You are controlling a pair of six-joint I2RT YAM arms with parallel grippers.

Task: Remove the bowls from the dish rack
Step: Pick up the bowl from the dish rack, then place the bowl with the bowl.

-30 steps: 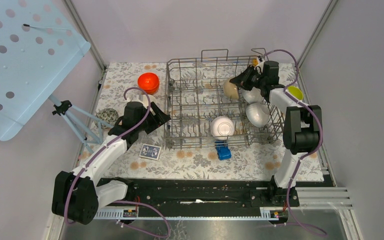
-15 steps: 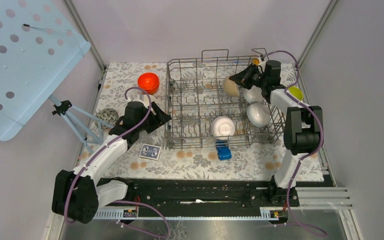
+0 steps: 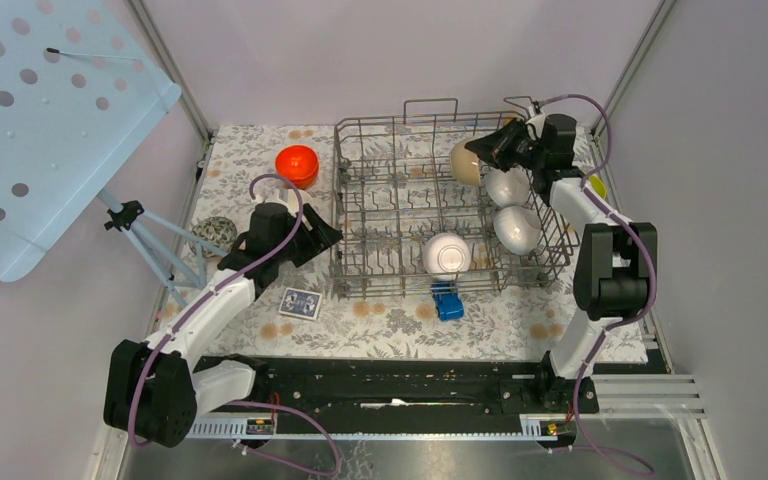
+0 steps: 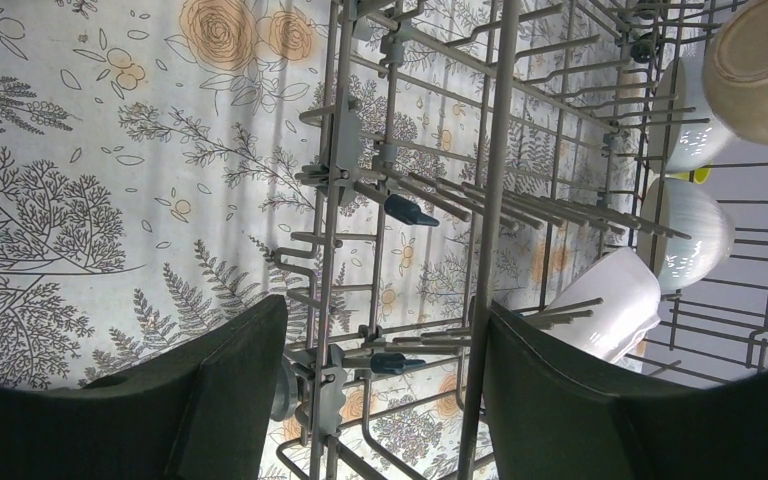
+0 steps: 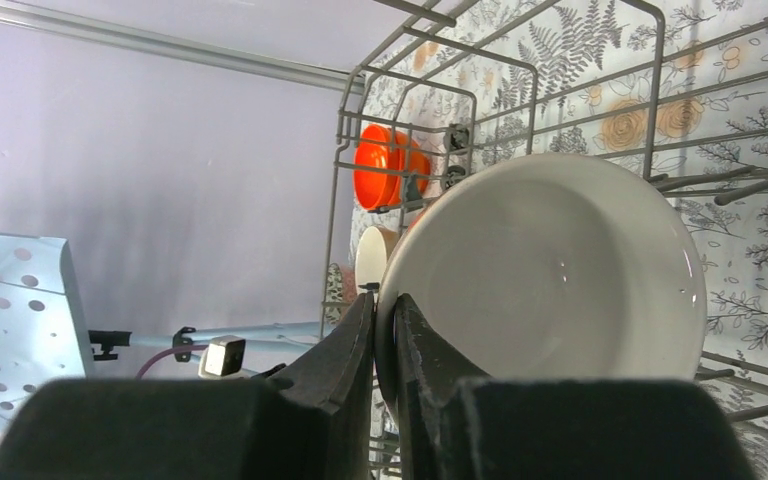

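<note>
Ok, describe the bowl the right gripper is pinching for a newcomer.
Find the grey wire dish rack, then its far right area. The beige bowl there has its rim pinched in the right gripper; the white bowls beside it are untouched.

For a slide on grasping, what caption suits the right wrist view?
Right gripper pinching the rim of a beige bowl, dish rack wires behind.

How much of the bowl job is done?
Done: a glossy orange-red round bowl sits on the flowery table. In hand: the right end effector pinches a round beige bowl by its rim. Left: three white round bowls in the grey wire dish rack.
</note>
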